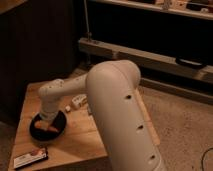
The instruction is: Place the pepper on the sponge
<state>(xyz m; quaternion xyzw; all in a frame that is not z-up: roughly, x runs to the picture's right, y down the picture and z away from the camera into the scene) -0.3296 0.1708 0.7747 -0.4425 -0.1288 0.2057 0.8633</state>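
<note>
The orange-red pepper [49, 128] lies in a black bowl [61, 130] on the left part of the wooden table [80, 140]. My white arm bends down over the bowl, and my gripper [45, 121] hangs at its end by the pepper, mostly covered by the wrist. Whether it touches the pepper I cannot tell. The sponge is out of view, perhaps behind the arm.
A white tube with an orange label [77, 100] lies behind the bowl, beside a small pale object [67, 108]. A flat dark packet [30, 157] rests near the table's front left corner. Dark shelving [150, 55] stands behind the table, with speckled floor [185, 125] to the right.
</note>
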